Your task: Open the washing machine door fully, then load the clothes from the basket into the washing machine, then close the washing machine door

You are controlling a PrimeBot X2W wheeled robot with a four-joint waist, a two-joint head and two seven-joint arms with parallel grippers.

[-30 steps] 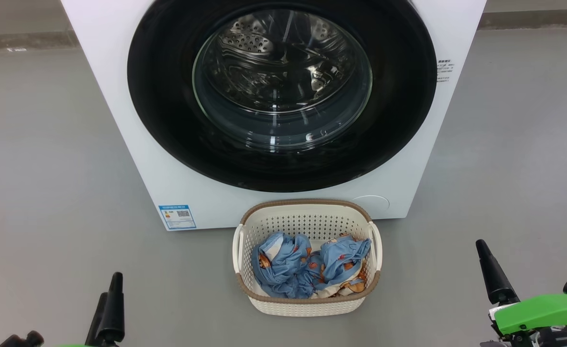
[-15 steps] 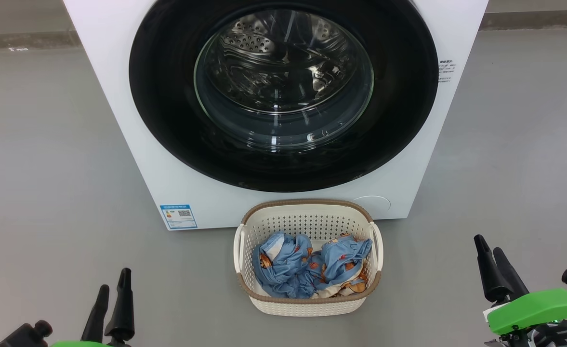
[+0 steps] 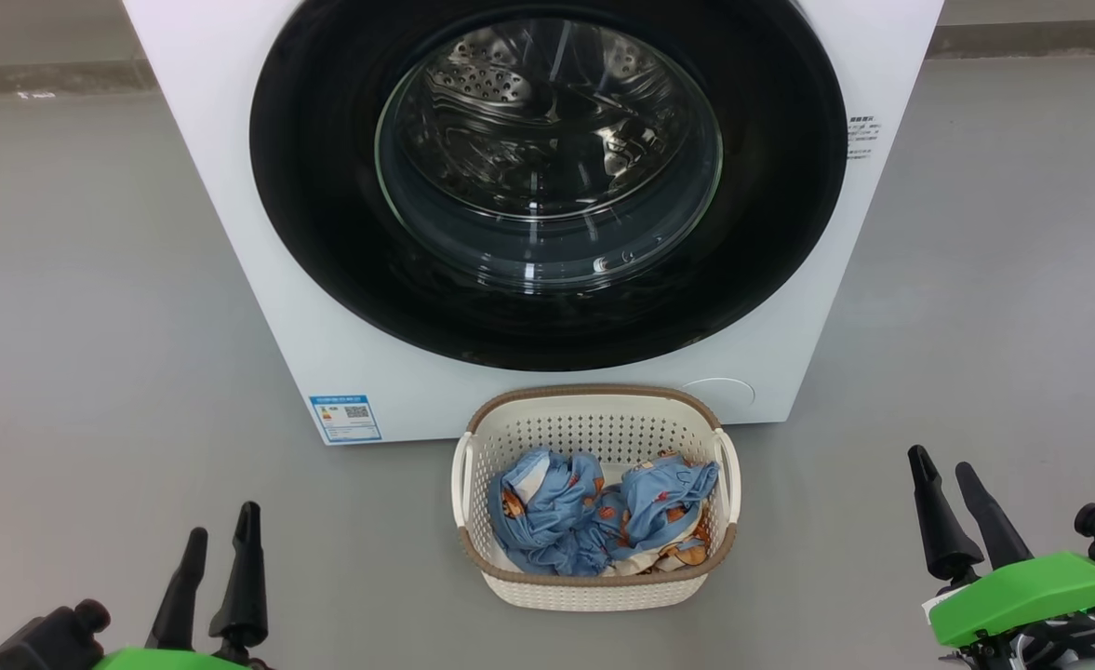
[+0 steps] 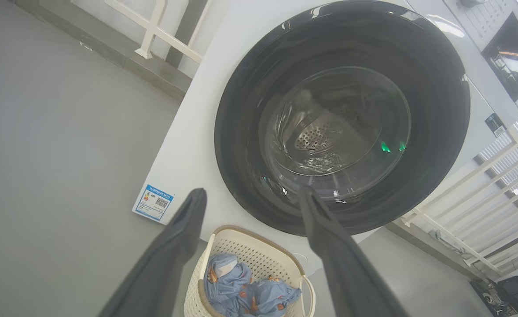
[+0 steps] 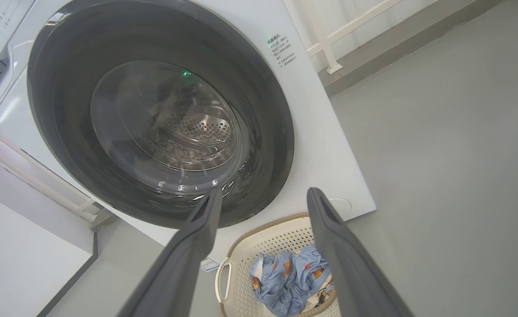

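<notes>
Status: door [image 3: 324,205] shut on washing machine [image 3: 231,233], its top cut off in head view; drum [image 3: 500,79] dim behind window [image 3: 547,247]. Bundled clothes [image 3: 594,526] in basket [image 3: 594,393] just before machine, lower layers hidden. Fingers of left gripper [image 3: 223,521] and right gripper [image 3: 941,460] spread, empty, well apart from basket.

Washing machine door [image 3: 314,186]: glossy black surround, clear glass bowl; perforated bright steel drum [image 3: 510,84] behind. Washing machine [image 3: 417,400] casing: smooth white, slight sheen. Basket [image 3: 594,591]: cream perforated plastic, brown woven-look rim. Clothes [image 3: 547,521]: soft crumpled printed cloth. Floor [image 3: 91,326]: matt grey.
</notes>
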